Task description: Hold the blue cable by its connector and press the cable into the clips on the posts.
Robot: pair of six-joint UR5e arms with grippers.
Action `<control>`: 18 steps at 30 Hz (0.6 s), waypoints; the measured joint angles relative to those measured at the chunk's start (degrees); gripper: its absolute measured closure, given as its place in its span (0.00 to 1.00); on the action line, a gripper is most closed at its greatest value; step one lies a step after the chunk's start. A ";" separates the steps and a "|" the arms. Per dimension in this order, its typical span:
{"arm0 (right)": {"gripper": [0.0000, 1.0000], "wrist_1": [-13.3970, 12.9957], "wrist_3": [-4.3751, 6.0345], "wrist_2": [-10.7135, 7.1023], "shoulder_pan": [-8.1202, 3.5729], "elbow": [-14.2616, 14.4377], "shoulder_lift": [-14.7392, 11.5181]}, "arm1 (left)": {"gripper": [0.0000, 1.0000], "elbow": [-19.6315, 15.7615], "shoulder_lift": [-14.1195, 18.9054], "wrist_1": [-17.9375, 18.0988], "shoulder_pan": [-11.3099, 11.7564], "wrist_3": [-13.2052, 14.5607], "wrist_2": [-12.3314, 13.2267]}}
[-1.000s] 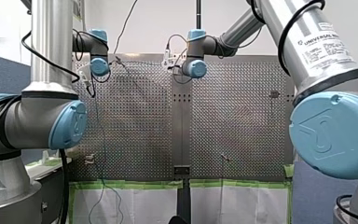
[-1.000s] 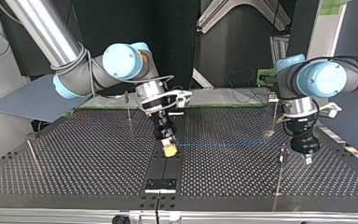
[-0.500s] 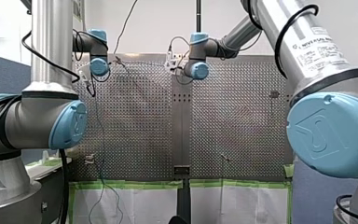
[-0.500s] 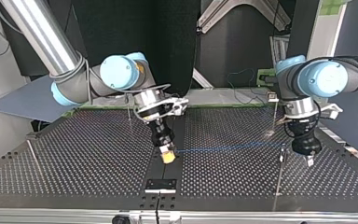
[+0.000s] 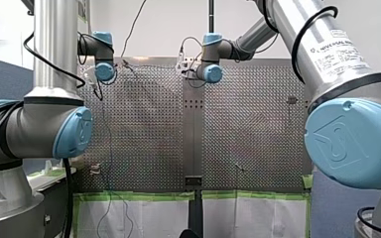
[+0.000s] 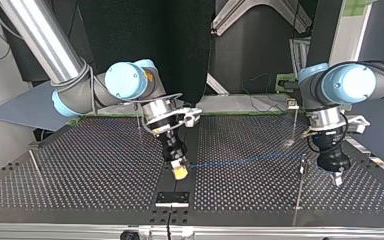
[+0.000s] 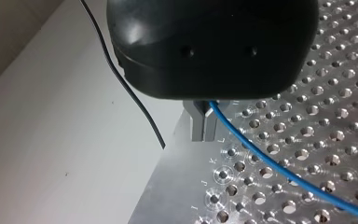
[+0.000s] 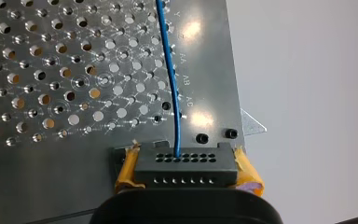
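Two arms reach out over the perforated table (image 5: pixel 144 129) in the front view, my left arm (image 5: pixel 54 124) from the left and my right arm (image 5: pixel 327 59) from the right. Their wrists are far out over the table, and the cable is too faint to pick out there.

In the top view the right gripper (image 6: pixel 180 172), with yellow pads, tilts down over the table's middle strip. The blue cable (image 6: pixel 245 160) runs from it just above the table, nearly straight, to the top of a thin post (image 6: pixel 300 187) just beside the left gripper (image 6: pixel 336 178). I cannot tell whether it sits in a clip there.

In the left wrist view the metal fingers (image 7: pixel 198 123) are closed together on the cable, which leaves them and curves away over the holes.

In the right wrist view the black connector (image 8: pixel 186 170) is clamped between the yellow pads (image 8: pixel 127 170). The cable comes out of its face and runs straight ahead, near the table's edge.
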 joint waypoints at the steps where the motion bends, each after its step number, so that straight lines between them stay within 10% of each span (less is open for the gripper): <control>1: 1.00 0.00 0.01 -0.02 0.00 -0.01 0.00 | 0.99 -0.01 0.00 0.06 0.03 -0.07 0.13; 15: 1.00 0.13 0.01 -0.08 0.02 -0.04 0.01 | 0.99 -0.05 -0.02 0.13 0.13 -0.32 0.88; 18: 1.00 0.18 0.01 -0.09 0.03 -0.03 0.01 | 0.77 -0.05 -0.01 0.21 0.15 -0.76 1.69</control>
